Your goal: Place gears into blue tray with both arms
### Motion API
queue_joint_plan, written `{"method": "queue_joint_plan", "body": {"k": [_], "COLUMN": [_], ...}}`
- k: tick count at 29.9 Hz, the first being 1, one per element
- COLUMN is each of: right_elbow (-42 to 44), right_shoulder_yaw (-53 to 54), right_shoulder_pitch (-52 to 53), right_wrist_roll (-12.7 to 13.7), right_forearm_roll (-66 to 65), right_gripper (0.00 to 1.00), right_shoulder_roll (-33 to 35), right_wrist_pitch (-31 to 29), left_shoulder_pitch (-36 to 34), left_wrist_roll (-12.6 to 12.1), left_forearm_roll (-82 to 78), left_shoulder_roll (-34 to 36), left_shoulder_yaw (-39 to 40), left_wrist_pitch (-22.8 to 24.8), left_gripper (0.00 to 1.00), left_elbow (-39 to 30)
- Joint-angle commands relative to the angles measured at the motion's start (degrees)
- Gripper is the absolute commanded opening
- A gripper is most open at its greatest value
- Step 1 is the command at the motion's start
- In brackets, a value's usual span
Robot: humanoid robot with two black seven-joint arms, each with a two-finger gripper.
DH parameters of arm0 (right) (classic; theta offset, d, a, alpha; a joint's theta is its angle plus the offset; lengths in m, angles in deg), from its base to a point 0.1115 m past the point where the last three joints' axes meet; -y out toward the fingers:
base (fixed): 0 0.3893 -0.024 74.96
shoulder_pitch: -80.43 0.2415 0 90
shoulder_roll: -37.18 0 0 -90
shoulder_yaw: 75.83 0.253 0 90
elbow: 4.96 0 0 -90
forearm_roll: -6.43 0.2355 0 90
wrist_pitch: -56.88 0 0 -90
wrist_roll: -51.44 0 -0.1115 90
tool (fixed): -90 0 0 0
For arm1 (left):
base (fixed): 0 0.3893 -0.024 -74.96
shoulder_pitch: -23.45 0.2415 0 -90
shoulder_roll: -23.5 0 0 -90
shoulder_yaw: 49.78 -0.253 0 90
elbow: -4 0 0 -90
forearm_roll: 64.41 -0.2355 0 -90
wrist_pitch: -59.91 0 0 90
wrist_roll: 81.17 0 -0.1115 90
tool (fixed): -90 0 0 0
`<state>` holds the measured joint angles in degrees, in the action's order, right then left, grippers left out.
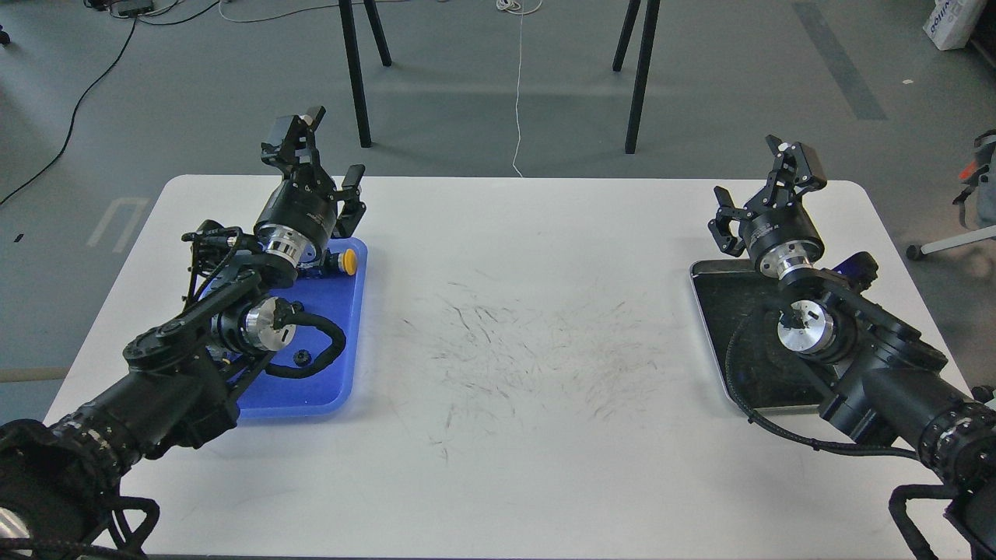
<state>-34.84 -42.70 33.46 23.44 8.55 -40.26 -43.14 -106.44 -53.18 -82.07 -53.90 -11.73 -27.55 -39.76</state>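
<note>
1. A white desk (513,327) with rounded corners filled most of the head view, its middle marked with faint dark scuffs and otherwise bare between the two arms.
2. The blue tray (342,373) lay on the left part of the desk, well in from the desk's left and near edges, its long side running front to back.
3. The left arm (187,350) reached in from the lower left, crossing over much of the blue tray and hiding its left part.
4. The left claw (331,152) was raised over the tray's far end, near the desk's far edge, with its two fingers spread apart and nothing between them.
5. One small black gear (303,358) rested on the tray floor, near the cable looping under the arm.
6. A yellow-capped part (348,261) sat at the tray's far right corner, just beside the left wrist.
7. A steel tray (724,311) with a dark floor lay on the right part of the desk, close to the desk's right edge.
8. The right arm (871,358) came in from the lower right, over the steel tray.
9. The right claw (759,190) was lifted above the steel tray's far edge, fingers wide apart and empty.
10. Beyond the desk, black legs (358,78) stood on the grey floor.
</note>
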Motion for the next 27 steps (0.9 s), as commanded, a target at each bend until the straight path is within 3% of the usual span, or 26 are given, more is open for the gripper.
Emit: {"method": "queue_joint_plan", "body": {"k": [1, 27], "right_elbow": [0.00, 0.00], "right_shoulder_yaw": [-0.09, -0.35], "right_shoulder_pitch": [0.12, 0.47], "right_wrist_roll": [0.00, 0.00], "right_forearm_roll": [0.00, -0.18], "right_gripper": [0.99, 0.99], "right_shoulder_roll": [0.18, 0.01], "right_wrist_pitch": [-0.01, 0.08], "left_shoulder_pitch": [0.08, 0.26], "left_wrist_roll": [0.00, 0.00], "left_forearm_roll": [-0.10, -0.10], "left_shoulder_roll": [-0.38, -0.38], "left_shoulder_yaw": [-0.08, -0.17], "left_wrist_pitch": [0.01, -0.17], "left_gripper": [1.00, 1.00], "left_elbow": [-0.10, -0.10]}}
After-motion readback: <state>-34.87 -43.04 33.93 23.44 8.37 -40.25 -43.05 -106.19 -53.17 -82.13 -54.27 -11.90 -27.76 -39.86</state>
